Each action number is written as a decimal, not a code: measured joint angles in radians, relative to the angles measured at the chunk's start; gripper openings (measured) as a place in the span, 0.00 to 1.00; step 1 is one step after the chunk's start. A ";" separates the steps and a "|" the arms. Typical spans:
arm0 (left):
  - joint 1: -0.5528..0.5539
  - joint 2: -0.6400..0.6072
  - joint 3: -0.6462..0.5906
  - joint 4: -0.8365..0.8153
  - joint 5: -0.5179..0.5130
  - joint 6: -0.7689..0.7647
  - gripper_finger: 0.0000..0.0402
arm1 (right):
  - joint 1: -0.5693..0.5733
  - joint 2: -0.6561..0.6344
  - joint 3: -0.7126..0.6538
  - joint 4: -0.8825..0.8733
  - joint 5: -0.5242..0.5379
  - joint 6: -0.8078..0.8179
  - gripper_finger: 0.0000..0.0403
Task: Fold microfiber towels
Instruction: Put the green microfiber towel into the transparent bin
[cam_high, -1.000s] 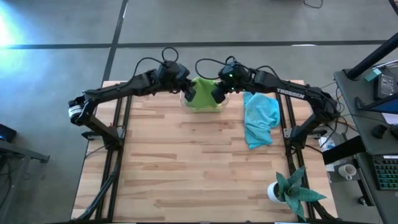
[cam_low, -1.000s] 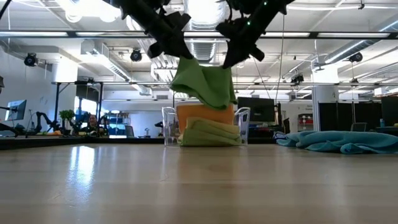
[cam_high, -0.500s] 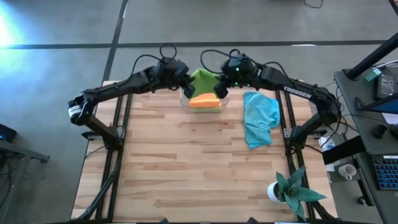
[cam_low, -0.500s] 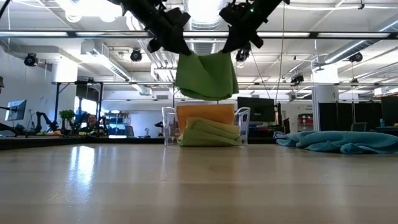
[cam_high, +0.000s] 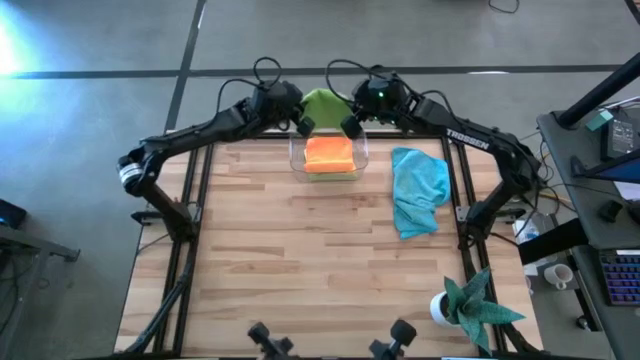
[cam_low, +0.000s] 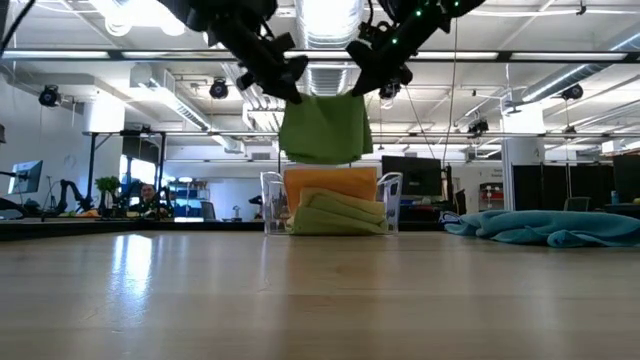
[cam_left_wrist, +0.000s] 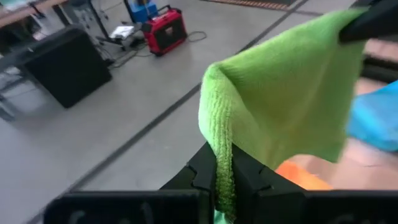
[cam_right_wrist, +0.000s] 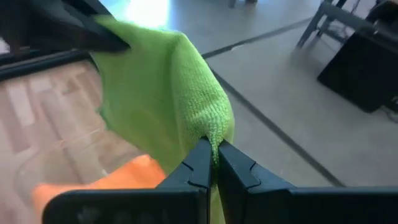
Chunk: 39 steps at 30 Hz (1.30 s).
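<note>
A lime green microfiber towel (cam_high: 322, 103) (cam_low: 324, 128) hangs in the air between my two grippers, above and just beyond the far side of a clear bin (cam_high: 296, 158). My left gripper (cam_high: 303, 122) (cam_left_wrist: 224, 163) is shut on its left upper corner. My right gripper (cam_high: 352, 124) (cam_right_wrist: 213, 149) is shut on its right upper corner. Inside the bin lie an orange towel (cam_high: 328, 155) and, under it, a folded lime green towel (cam_low: 340, 213). A light blue towel (cam_high: 418, 188) lies crumpled on the table to the right of the bin. My left gripper pinches the towel's left upper corner (cam_left_wrist: 219, 134) between its two fingers, slanting down from the table's left. The cloth is bunched there, several layers. The towel hangs below, clear of the bin. My right gripper pinches the towel's right upper corner (cam_right_wrist: 214, 124) between its two fingers, slanting down from the table's right. The cloth is bunched at the fingers. The top edge (cam_low: 325, 97) runs nearly straight between the two holds, and the rest hangs free.
A teal spiky plant in a white pot (cam_high: 468, 303) stands at the table's near right corner. The wooden tabletop (cam_high: 300, 260) stretches bare from the bin to the near edge. Desks and equipment stand beyond the table's right edge.
Both grippers have gone toward the table's far edge and a little apart, carrying the green towel. It was bunched over the bin and now hangs spread between them, off the bin, so the orange towel shows from above. Both wrists have rolled.
</note>
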 joint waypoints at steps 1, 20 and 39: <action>0.006 0.016 0.000 0.021 -0.006 0.023 0.02 | -0.008 0.009 0.000 0.020 -0.002 -0.009 0.02; 0.146 0.215 0.001 0.372 0.002 0.217 0.02 | -0.174 0.175 -0.001 0.243 -0.152 -0.212 0.02; 0.132 0.260 0.000 0.258 0.074 0.212 0.02 | -0.181 0.235 -0.002 0.031 -0.161 -0.398 0.02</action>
